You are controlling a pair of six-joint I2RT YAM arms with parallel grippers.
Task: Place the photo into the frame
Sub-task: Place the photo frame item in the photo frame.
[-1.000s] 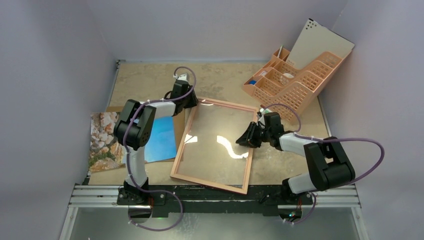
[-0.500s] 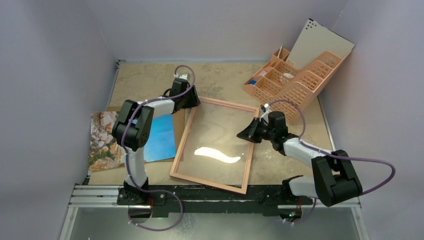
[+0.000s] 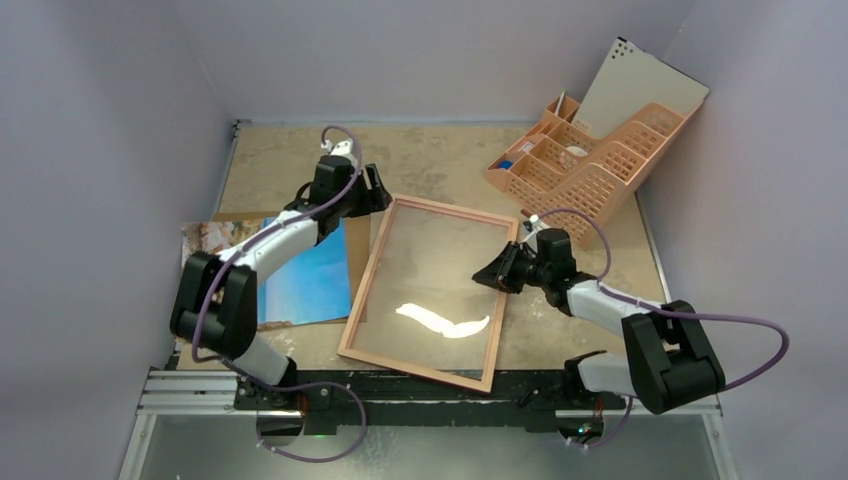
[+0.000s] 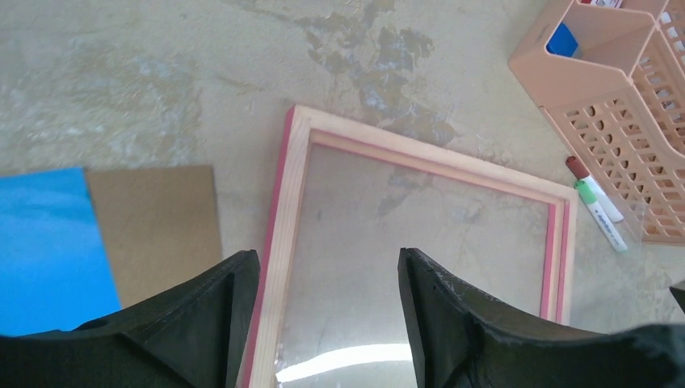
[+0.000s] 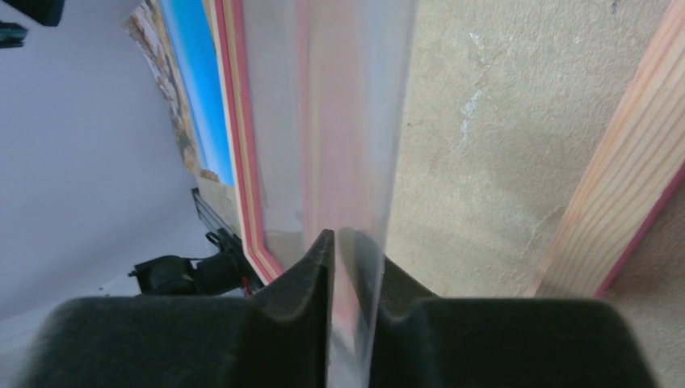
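Surface (image 3: 300, 160), tan and mottled, carries everything we see. On it, near the middle, the frame (image 3: 365, 293) lies flat with its pale wood reverse up and a thin pink line showing along its edges. Inside the rails we see a clear pane (image 3: 440, 270) with a bright glare streak across it.

To the left of the frame, the photo (image 3: 300, 280) lies picture side up, blue sky toward the frame and rocky shore at its far left. It rests on a brown backing board (image 4: 153, 226), and the left arm crosses above it. A peach desk organiser (image 3: 590, 170) stands at the far right corner.

We find the left tool (image 4: 327, 263) above the frame's far left corner, fingers wide apart with nothing between them. The right tool (image 5: 351, 242) sits at the frame's right side, its fingers clamped on the clear pane's edge. Two markers (image 4: 598, 206) lie between the frame and the organiser.
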